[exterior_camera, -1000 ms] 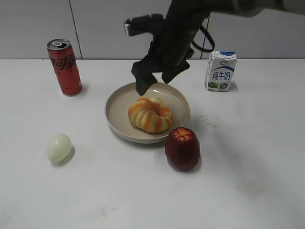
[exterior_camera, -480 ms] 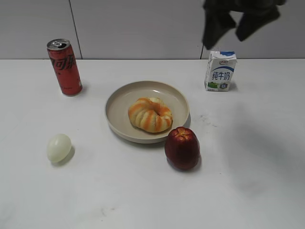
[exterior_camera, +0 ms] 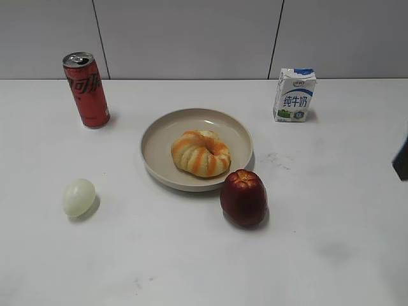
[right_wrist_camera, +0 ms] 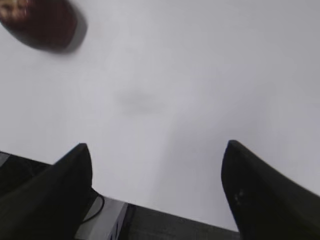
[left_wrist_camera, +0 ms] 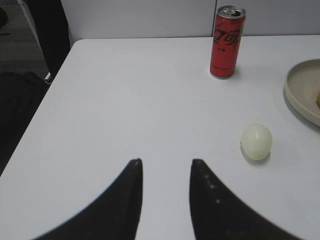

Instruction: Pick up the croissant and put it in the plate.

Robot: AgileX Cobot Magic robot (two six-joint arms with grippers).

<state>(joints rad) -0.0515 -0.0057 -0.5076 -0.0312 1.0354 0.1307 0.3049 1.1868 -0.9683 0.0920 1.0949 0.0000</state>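
The exterior camera stood in front of the tabletop [exterior_camera: 191, 268] and looked down at a slant toward the back wall, far enough off to take in the plate [exterior_camera: 159, 150], the can [exterior_camera: 86, 89], the egg [exterior_camera: 79, 197], the apple [exterior_camera: 243, 197] and the milk carton [exterior_camera: 295, 94]. The left wrist camera sat low behind the left hand [left_wrist_camera: 165, 165], near the tabletop's left edge, facing across it; it shared the can [left_wrist_camera: 228, 42], the egg [left_wrist_camera: 256, 141] and a slice of the plate's rim [left_wrist_camera: 300, 95] with the exterior view. The right wrist camera hung over the right hand [right_wrist_camera: 156, 147], pointing steeply down at the tabletop's edge, blurred, sharing only the apple [right_wrist_camera: 42, 22].
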